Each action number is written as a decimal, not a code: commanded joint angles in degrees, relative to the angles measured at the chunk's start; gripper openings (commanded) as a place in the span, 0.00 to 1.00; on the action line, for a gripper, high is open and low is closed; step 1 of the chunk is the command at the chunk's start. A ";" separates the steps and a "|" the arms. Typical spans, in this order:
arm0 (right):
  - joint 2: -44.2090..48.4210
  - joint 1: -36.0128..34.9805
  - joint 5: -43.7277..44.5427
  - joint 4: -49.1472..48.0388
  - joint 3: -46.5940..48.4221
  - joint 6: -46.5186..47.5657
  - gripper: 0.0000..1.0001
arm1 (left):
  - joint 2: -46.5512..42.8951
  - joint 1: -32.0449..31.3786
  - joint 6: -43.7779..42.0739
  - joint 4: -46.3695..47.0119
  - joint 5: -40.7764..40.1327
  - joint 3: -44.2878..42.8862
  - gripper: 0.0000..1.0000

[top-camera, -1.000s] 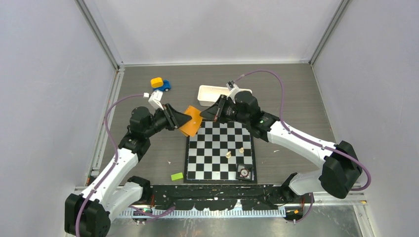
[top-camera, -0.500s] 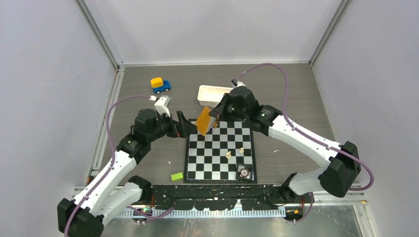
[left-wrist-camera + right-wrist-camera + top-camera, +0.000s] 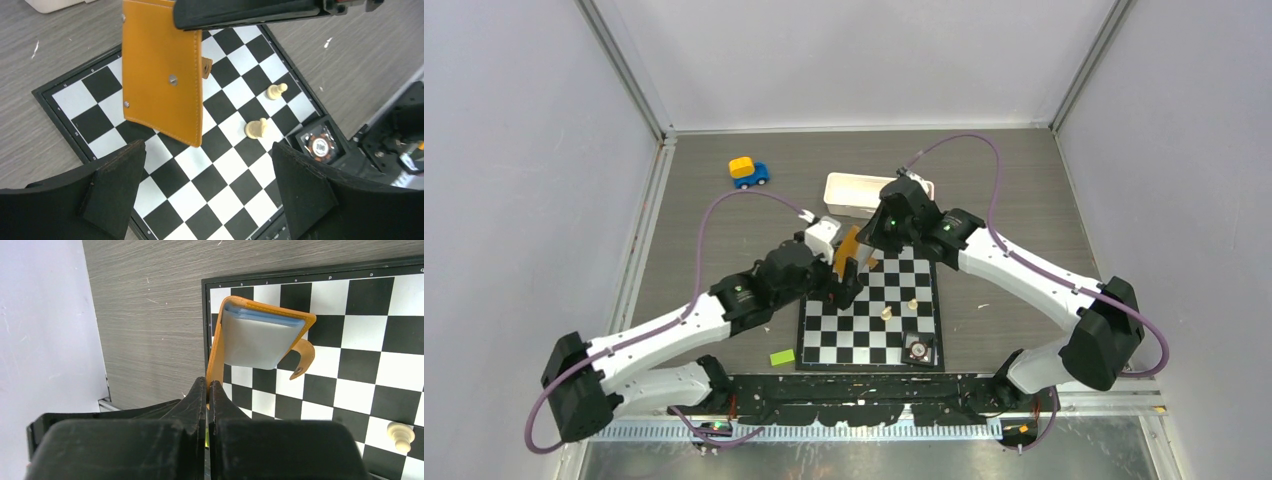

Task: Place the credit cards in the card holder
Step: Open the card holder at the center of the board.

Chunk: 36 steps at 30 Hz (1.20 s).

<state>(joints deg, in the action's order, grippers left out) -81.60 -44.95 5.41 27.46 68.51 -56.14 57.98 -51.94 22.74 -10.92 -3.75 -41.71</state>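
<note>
The left gripper (image 3: 207, 155) is shown with its fingers spread wide, just below the card holder (image 3: 160, 70), which is held above the chessboard (image 3: 225, 170). A whitish card (image 3: 255, 345) and a light blue card (image 3: 265, 316) are tucked inside the card holder, whose edge is pinched by the right gripper (image 3: 208, 387).

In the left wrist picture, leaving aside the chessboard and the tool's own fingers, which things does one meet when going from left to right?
Tray → card holder → lower pawn → upper pawn → poker chip.
</note>
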 commanded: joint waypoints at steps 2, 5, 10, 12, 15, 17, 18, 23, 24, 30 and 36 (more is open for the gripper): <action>0.48 -0.14 1.31 -0.67 3.70 -1.77 0.00 | 8.28 -7.40 -4.53 3.74 -20.33 -5.01 1.00; 0.39 -0.14 0.89 -0.20 4.14 -1.61 0.01 | 12.73 -9.79 -4.81 3.04 -30.09 -6.94 1.00; 1.24 -0.14 1.46 0.63 3.99 -1.21 0.00 | 16.58 -10.04 -3.25 1.54 -38.08 -8.64 0.60; 1.36 -0.14 1.93 0.97 4.00 -0.93 0.01 | 17.13 -10.23 -2.78 1.61 -37.54 -8.77 0.39; 1.29 -0.14 2.31 1.19 3.79 -0.50 0.00 | 17.34 -10.35 -1.77 0.54 -37.97 -9.05 0.11; 1.12 -0.14 2.20 1.12 3.72 -0.36 0.01 | 17.35 -10.37 -1.28 -1.18 -38.47 -9.72 0.00; 0.82 -0.14 2.08 1.09 3.84 0.01 0.04 | 17.18 -10.37 -0.28 -2.69 -38.83 -10.19 0.00; 0.22 -0.14 2.79 1.06 3.75 1.58 0.32 | 14.94 -10.07 6.86 -10.78 -37.84 -11.81 0.00; 0.22 -0.14 2.89 0.95 3.58 1.82 0.35 | 14.44 -9.60 9.43 -12.33 -36.74 -12.08 0.00; -0.69 0.15 -1.54 -2.97 0.53 4.48 0.53 | 11.10 -1.38 17.38 -14.73 -22.50 -8.31 0.00; -3.10 0.13 -10.45 -11.58 -3.37 6.52 0.48 | 8.30 7.17 20.75 -11.70 -9.56 -3.24 0.00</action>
<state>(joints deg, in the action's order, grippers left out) -82.76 -44.84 1.41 23.83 67.24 -51.96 68.49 -48.88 38.76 -24.23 -23.55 -47.40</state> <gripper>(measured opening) 0.528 0.023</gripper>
